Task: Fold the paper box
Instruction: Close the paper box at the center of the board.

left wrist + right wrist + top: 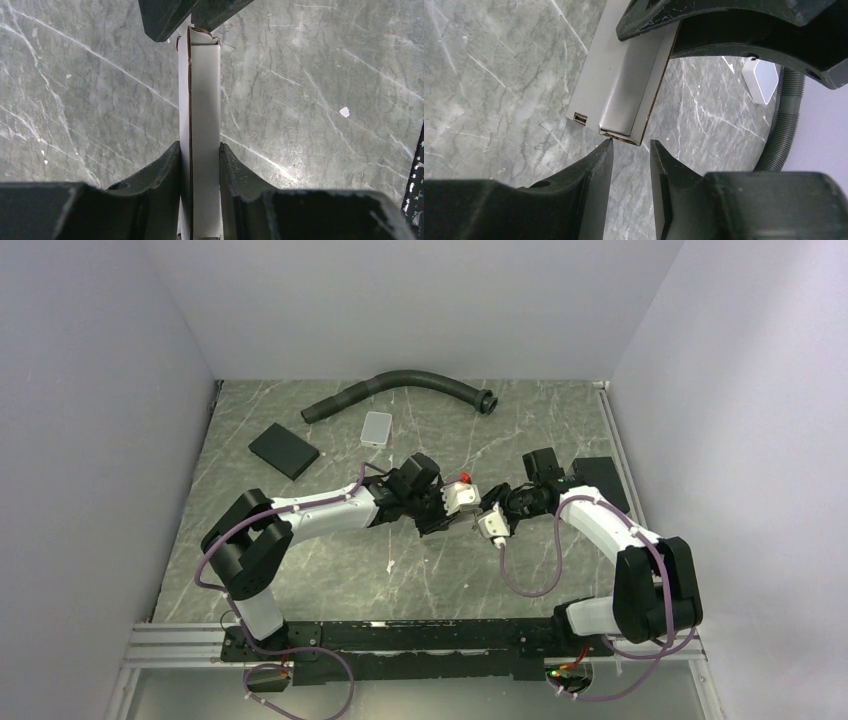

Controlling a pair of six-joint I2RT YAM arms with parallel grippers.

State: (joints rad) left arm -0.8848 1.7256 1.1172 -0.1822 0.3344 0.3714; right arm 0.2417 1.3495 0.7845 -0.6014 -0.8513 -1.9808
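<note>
The paper box (202,100) is a slim white carton held off the marble table (75,100). My left gripper (200,150) is shut on its sides. In the right wrist view the box (624,80) slants down from the left gripper's dark fingers (649,15) to its end with a brown raw edge. My right gripper (630,144) is open just short of that end. Its left fingertip sits at the box's lower corner and nothing lies between its fingers. In the top view both grippers meet mid-table, left (452,512) and right (492,508), and the box is mostly hidden between them.
A black corrugated hose (400,385) curves along the back. A light grey tile (376,427) lies in front of it, with a black pad (284,450) to its left. Another dark pad (603,476) lies by the right wall. Walls close in on three sides.
</note>
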